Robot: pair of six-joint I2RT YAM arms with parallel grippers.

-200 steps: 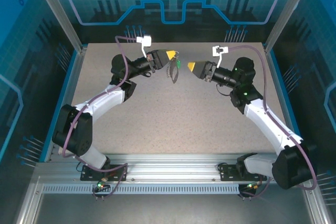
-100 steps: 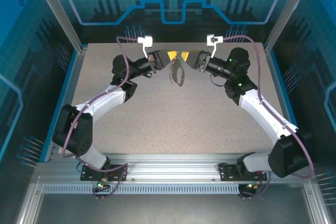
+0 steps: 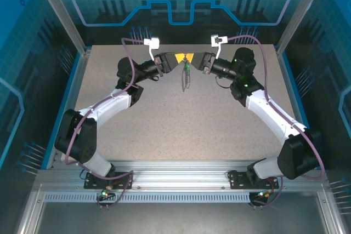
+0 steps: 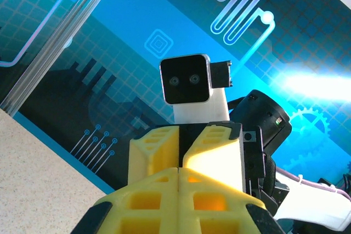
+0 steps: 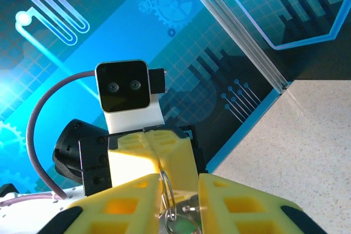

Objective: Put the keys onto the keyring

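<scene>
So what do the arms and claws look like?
The left arm and right arm are white shells with black joints, trailed by purple cables. The left claw and right claw have blocky yellow fingers with square hollows; a white camera box tops each.

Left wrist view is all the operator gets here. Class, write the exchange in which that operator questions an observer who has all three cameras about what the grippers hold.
Operator: My left gripper is shut. Is anything hanging from it?
Observer: Yes, in the top view the keyring dangles just below its fingertips.
Operator: Where is the key?
Observer: The green key sits low between the fingers of the right gripper.
Operator: Are those fingers closed?
Observer: No, they stand apart, with a silvery ring in the gap.
</scene>
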